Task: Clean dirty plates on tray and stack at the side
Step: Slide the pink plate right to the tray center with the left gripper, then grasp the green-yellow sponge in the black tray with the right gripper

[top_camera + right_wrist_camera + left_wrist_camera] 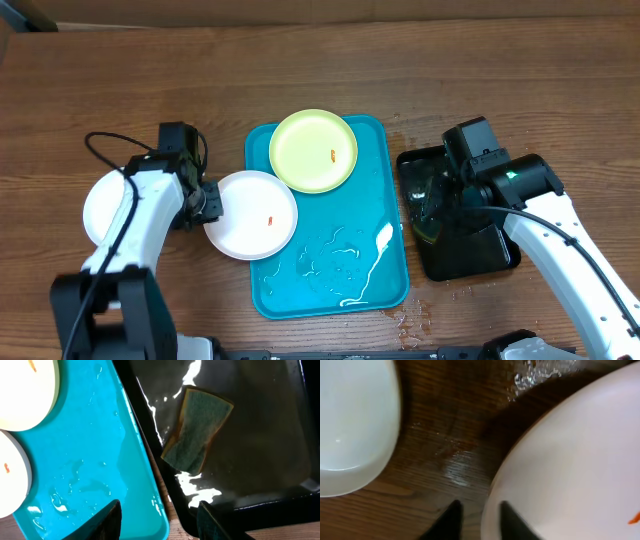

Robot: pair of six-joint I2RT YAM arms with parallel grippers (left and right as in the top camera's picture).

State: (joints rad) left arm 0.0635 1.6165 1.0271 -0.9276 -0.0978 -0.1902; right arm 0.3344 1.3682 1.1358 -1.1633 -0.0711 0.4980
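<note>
The turquoise tray lies mid-table, wet. A pale yellow-green plate with an orange speck rests on its far end. A white plate, also specked, overhangs the tray's left edge. My left gripper is closing on this plate's left rim; in the left wrist view the gripper straddles the rim of the plate. Another white plate sits on the table at far left, partly under my left arm. My right gripper stands open above the gap between the two trays, holding nothing.
A glossy black tray at the right holds a green-and-yellow sponge lying in water. Puddles cover the turquoise tray's near half. Drops wet the wood by the tray's corners.
</note>
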